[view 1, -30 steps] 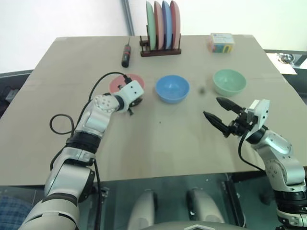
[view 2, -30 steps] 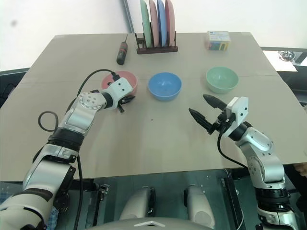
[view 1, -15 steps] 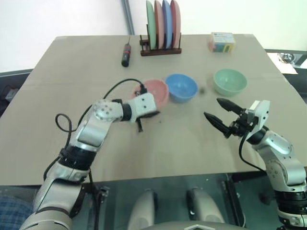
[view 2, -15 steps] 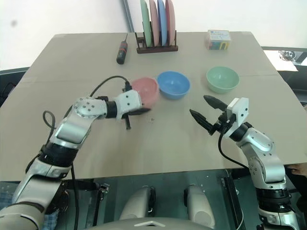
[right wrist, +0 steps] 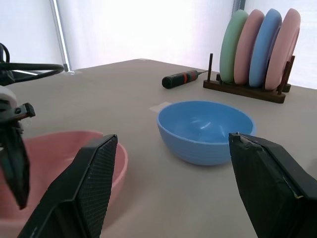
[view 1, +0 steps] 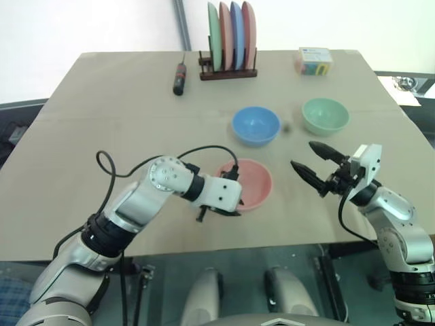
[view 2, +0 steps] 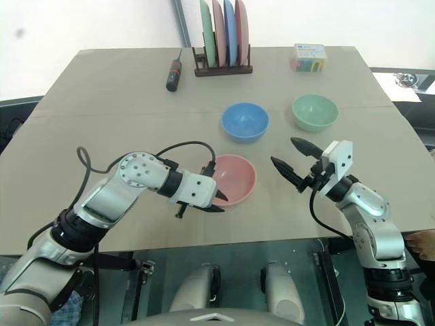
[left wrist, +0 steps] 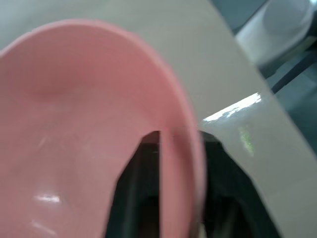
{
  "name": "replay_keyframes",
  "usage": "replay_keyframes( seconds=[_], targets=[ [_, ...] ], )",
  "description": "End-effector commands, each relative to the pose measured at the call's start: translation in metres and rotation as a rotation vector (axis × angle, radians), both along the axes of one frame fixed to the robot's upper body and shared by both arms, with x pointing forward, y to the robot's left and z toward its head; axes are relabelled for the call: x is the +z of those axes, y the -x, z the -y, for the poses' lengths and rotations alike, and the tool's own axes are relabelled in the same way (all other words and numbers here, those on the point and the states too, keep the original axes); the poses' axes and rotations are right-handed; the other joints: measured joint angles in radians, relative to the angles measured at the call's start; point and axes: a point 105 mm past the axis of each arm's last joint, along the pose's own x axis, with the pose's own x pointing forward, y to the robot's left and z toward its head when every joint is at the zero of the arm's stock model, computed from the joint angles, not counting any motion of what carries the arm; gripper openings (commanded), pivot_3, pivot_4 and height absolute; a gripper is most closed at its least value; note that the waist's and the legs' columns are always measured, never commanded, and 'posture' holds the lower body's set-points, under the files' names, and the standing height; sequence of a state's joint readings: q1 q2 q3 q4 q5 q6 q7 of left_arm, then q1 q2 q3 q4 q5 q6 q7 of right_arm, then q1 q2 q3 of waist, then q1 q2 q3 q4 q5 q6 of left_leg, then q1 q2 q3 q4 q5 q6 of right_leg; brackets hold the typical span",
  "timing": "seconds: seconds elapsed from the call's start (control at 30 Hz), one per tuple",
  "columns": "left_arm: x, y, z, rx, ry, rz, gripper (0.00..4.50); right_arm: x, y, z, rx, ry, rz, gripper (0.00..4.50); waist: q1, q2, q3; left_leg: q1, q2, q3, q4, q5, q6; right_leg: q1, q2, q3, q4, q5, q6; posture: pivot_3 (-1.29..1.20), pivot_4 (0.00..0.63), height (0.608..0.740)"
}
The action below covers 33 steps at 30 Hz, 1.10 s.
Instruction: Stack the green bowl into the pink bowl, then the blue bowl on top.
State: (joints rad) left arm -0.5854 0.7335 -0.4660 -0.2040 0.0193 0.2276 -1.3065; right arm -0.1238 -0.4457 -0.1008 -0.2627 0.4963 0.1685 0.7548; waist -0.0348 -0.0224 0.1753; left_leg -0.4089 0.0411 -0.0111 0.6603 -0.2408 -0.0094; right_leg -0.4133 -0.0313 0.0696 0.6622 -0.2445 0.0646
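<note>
Pink bowl at the desk's near edge, left tool on its rim

The left tool (view 2: 212, 201) straddles the pink bowl's (view 2: 233, 178) near rim, fingers parted. The right tool (view 2: 293, 163) hovers spread wide, empty. The blue bowl (view 2: 245, 121) and the green bowl (view 2: 315, 112) sit farther back, apart.

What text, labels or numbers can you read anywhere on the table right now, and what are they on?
None can be read.
The small box at the far right of the table has a blue top band and coloured print on its side, too small to read.
The screwdriver, the plates in the rack, the pink bowl, the blue bowl and the green bowl bear no visible lettering.
</note>
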Motion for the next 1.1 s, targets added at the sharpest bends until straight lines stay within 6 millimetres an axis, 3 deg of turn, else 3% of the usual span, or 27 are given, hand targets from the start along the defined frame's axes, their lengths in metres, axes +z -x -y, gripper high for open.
replay_keyframes(
  seconds=[0.03, 0.1, 0.13, 0.3, 0.43, 0.7, 0.9, 1.1],
  targets=[
    [0.014, -0.012, 0.000, 0.026, 0.029, 0.081, 3.27, 0.015, 0.005, 0.006, -0.020, 0.001, 0.068, 3.75, 0.000, 0.000, 0.000, 0.000, 0.000, 0.000, 0.000, 0.000, 0.000, 0.000, 0.000, 0.000, 0.000, 0.000, 0.000, 0.00, 0.150, 0.740],
    [0.018, -0.017, -0.002, 0.053, 0.051, 0.088, 4.14, 0.015, 0.005, 0.007, -0.022, 0.001, 0.067, 3.75, 0.000, 0.000, 0.000, -0.001, 0.000, 0.000, 0.000, 0.000, 0.000, -0.001, 0.000, 0.000, 0.000, 0.000, 0.000, 0.00, 0.150, 0.740],
    [0.021, -0.019, -0.003, 0.065, 0.066, 0.088, 4.35, 0.015, 0.005, 0.007, -0.022, 0.000, 0.067, 3.75, -0.001, 0.000, 0.000, -0.001, 0.000, 0.000, 0.000, 0.000, 0.000, -0.001, 0.000, 0.000, 0.000, 0.000, 0.000, 0.00, 0.150, 0.740],
    [0.040, -0.018, -0.008, 0.138, 0.211, 0.036, 4.35, 0.015, 0.004, 0.008, -0.021, 0.006, 0.067, 3.75, -0.001, 0.000, 0.000, -0.001, 0.000, -0.001, 0.000, 0.000, 0.000, -0.001, 0.000, -0.001, 0.000, 0.000, 0.000, 0.00, 0.150, 0.740],
    [0.066, -0.007, -0.027, 0.242, 0.462, -0.110, 4.35, 0.016, 0.000, 0.011, -0.015, 0.032, 0.056, 3.75, -0.004, 0.000, 0.000, -0.002, 0.000, -0.001, 0.001, 0.000, 0.000, -0.001, 0.000, -0.001, 0.000, 0.000, 0.000, 0.00, 0.150, 0.740],
    [0.062, 0.034, -0.067, 0.350, 0.678, -0.251, 4.35, 0.016, -0.028, 0.024, 0.004, 0.166, 0.006, 3.75, 0.000, 0.002, 0.001, -0.002, 0.001, -0.001, 0.003, 0.000, 0.000, -0.002, 0.000, -0.002, 0.001, 0.000, 0.000, 0.00, 0.150, 0.740],
    [0.071, 0.038, -0.095, 0.532, 1.032, -0.207, 4.35, 0.010, -0.087, 0.055, -0.143, 0.547, -0.009, 3.75, -0.004, 0.003, 0.002, -0.003, 0.000, 0.000, 0.009, 0.000, 0.001, 0.001, -0.002, -0.001, 0.000, 0.001, 0.000, 0.00, 0.150, 0.740],
    [0.073, 0.059, -0.109, 0.577, 1.195, -0.204, 4.35, 0.007, -0.128, 0.062, -0.190, 0.746, -0.024, 3.75, -0.009, 0.003, 0.002, -0.003, 0.001, 0.000, 0.008, 0.000, 0.001, 0.000, -0.001, -0.001, 0.001, 0.003, 0.003, 0.00, 0.150, 0.740]
  ],
)
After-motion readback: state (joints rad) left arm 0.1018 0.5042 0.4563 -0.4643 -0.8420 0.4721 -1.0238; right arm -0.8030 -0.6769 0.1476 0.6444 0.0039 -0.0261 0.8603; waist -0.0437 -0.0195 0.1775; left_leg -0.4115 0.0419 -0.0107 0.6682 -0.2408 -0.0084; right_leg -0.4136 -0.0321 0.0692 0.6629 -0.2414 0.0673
